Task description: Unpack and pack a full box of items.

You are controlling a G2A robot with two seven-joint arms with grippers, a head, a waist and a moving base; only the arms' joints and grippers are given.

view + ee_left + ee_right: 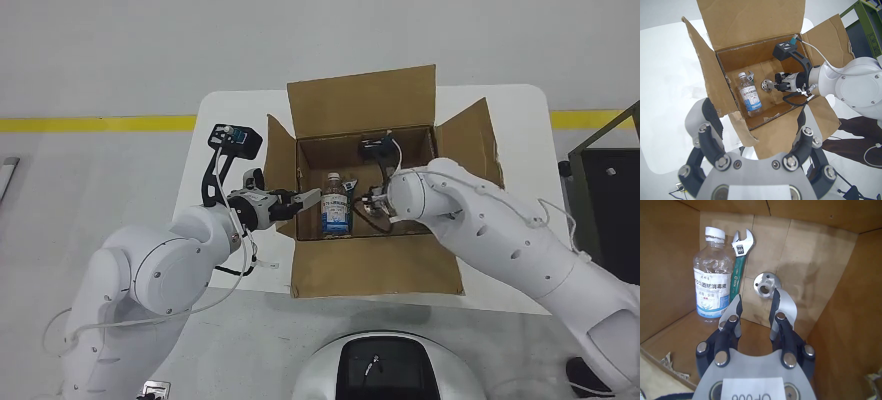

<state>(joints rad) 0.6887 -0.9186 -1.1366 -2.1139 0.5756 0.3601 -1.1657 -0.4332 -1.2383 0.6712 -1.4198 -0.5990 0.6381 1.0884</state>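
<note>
An open cardboard box [370,268] stands on the white table. On its floor lie a clear bottle [335,210] with a white label [750,96] [712,279], a green-handled adjustable wrench [751,75] [740,262] right beside it, and a small round metal flange [766,86] [765,287]. My right gripper [368,205] [757,299] is down inside the box, open, with its fingertips just short of the flange and one tip overlapping its rim. My left gripper [293,203] [759,121] is open and holds nothing, above the box's torn side flap.
All box flaps [365,100] stand open and outward, walling the box on each side. Bare white table [230,130] lies beside the box on the left arm's side. A green-framed cart [605,190] stands off the table past the right arm.
</note>
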